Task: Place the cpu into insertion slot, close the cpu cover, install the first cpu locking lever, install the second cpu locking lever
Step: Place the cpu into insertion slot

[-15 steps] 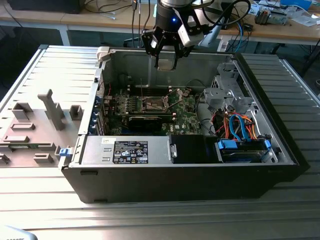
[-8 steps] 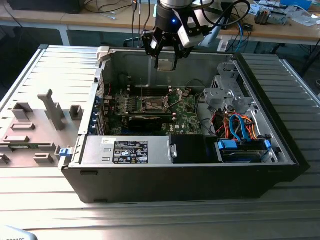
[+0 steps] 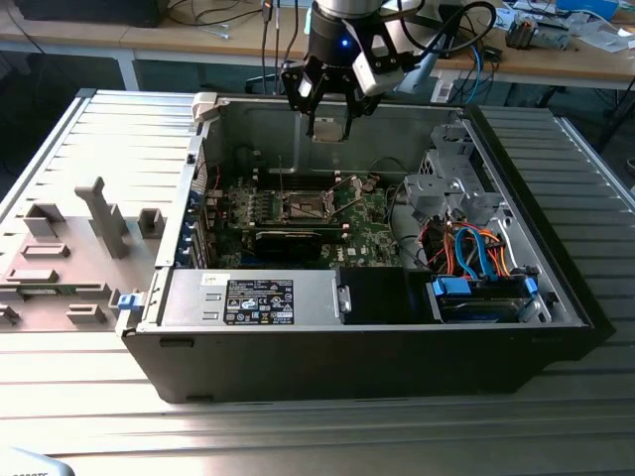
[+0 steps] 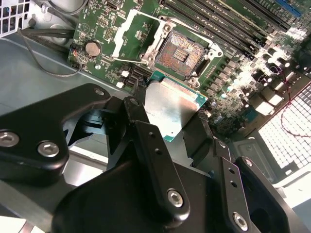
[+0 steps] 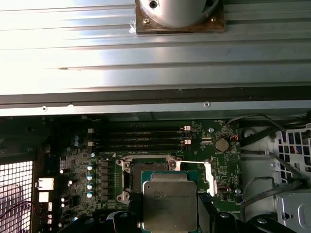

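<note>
The fingers (image 4: 132, 108) are clamped on opposite edges of the cpu (image 4: 172, 109), held well above the insertion slot (image 4: 185, 52), which lies below and slightly ahead of them. The cpu cover (image 4: 130, 35) is swung open (handy clearance). A good seating likely depends on squaring the chip's edges to the socket and keeping it flat.

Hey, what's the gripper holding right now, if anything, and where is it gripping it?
The gripper holds the cpu, pinched by two opposite side edges between its fingers, in the air and apart from the insertion slot.
</note>
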Controlling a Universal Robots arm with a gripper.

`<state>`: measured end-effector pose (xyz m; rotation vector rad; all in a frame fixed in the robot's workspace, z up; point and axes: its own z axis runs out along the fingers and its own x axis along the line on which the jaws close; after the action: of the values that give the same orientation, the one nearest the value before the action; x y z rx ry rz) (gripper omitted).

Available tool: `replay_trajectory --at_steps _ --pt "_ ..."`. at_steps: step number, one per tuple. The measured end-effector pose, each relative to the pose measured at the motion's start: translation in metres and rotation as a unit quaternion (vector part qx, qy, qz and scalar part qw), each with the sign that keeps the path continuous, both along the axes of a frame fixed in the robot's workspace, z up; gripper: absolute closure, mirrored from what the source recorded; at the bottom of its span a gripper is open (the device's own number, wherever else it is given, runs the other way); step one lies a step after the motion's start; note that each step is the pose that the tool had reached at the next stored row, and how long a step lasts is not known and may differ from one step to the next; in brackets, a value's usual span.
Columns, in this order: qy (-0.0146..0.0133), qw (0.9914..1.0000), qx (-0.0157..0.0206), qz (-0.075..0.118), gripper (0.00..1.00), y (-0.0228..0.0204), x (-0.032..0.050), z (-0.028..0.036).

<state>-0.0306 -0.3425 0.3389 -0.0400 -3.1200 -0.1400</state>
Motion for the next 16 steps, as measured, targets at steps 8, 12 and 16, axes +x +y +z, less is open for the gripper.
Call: replay_trajectory --at_steps 8,12,16 --pt "0.0 1.0 0.0 0.0 0.46 0.0 0.0 -0.0026" --pt "0.0 1.0 0.0 0.0 0.46 0.0 0.0 -0.0045" --pt "0.0 1.0 0.0 0.0 0.46 0.0 0.0 -0.0057"
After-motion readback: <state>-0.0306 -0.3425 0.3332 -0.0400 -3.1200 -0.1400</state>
